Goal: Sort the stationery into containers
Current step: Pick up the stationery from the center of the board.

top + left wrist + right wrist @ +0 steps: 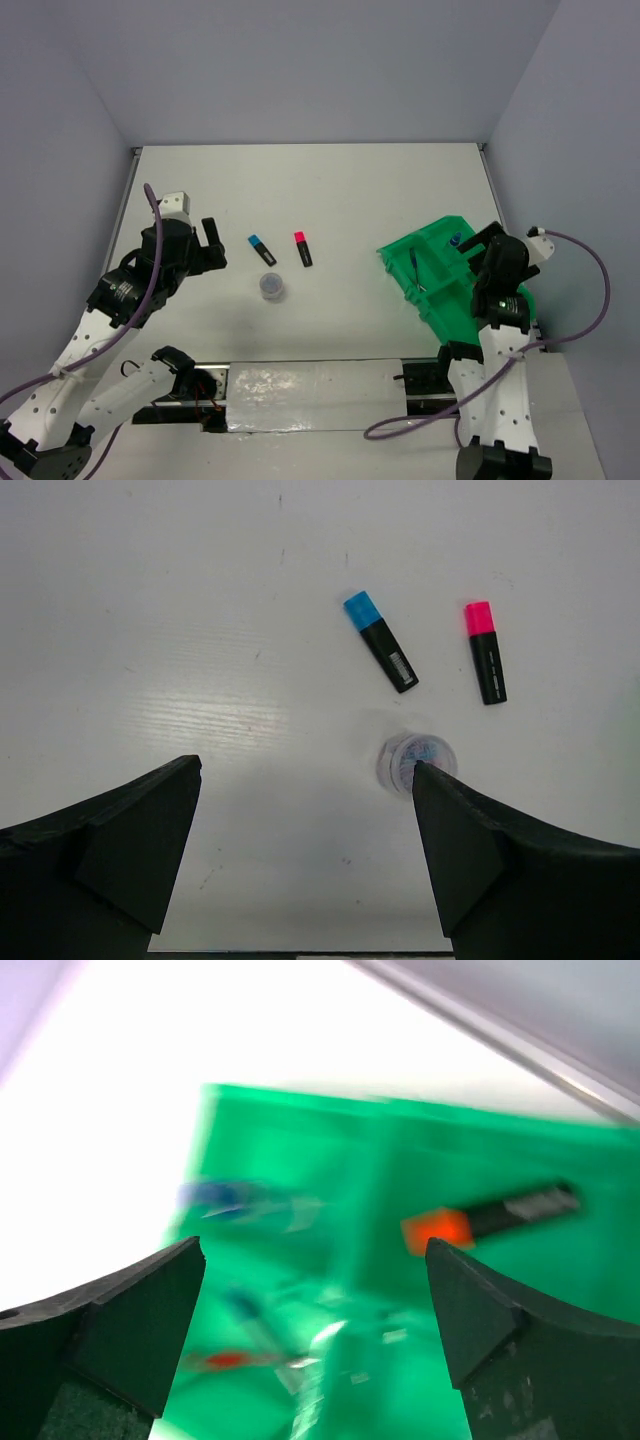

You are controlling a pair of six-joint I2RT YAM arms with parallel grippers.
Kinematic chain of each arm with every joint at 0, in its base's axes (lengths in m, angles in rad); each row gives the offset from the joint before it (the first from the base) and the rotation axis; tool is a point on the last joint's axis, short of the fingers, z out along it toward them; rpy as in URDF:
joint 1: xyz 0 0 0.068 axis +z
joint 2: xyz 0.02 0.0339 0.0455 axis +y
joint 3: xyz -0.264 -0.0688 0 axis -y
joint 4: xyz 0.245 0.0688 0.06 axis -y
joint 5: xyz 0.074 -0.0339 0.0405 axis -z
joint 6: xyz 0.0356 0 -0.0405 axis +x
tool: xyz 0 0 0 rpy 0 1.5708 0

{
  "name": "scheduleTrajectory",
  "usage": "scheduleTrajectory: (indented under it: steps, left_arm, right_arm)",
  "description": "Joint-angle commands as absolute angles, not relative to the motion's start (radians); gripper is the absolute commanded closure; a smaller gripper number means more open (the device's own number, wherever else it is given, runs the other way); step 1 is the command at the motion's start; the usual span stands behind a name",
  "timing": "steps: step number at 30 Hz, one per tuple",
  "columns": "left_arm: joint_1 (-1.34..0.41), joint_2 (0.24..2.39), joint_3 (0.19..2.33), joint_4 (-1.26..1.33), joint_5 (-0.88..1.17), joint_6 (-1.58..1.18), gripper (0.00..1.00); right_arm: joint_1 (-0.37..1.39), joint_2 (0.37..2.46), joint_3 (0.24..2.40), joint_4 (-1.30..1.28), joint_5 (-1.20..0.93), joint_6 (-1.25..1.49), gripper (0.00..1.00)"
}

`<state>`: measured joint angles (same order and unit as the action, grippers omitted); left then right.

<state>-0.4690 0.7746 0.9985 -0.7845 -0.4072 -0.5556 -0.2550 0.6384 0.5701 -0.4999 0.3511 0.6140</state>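
While the orange highlighter (488, 1216), the blue-capped bottle (240, 1200) and thin pens (245, 1312) are lying inside the green tray (400, 252), the blue highlighter (260, 248), pink highlighter (302, 247) and round tub (271, 286) are waiting well apart from the tray, on its left-arm side. The left gripper (213, 247) is hovering by these three, jaws spread and empty — the right gripper (315, 1248) is hanging over the tray, also spread.

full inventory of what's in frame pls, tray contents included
blue-capped highlighter: 1, black body, on table
pink-capped highlighter: 1, black body, on table, right of blue one
round tub: 1, greyish, on table, nearer than both highlighters
green tray: 1, table's right side
orange-capped highlighter: 1, in tray
blue pen: 1, in tray
red pen: 1, in tray, blurred
bottle: 1, white, blue cap, in tray, blurred
left gripper: open, left of tub
right gripper: open, above tray
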Motion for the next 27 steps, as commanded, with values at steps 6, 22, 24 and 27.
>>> scheduleTrajectory:
  steps: [6, 22, 24, 27]
  left_arm:
    - [-0.466, 0.834, 1.049, -0.903, -0.686, -0.724, 0.01]
    - [-0.256, 0.867, 1.034, -0.856, -0.598, -0.661, 0.01]
    - [-0.255, 0.876, 1.032, -0.845, -0.585, -0.652, 0.01]
    - [-0.247, 0.887, 1.032, -0.839, -0.563, -0.637, 0.01]
  right_arm:
    - [0.171, 0.644, 0.836, -0.476, 0.071, 0.397, 0.00]
    - [0.762, 1.910, 1.630, -0.615, 0.384, 0.325, 0.00]
    - [0.753, 1.991, 1.711, -0.623, 0.335, 0.315, 0.01]
    - [0.750, 2.112, 1.787, -0.629, 0.267, 0.304, 0.03]
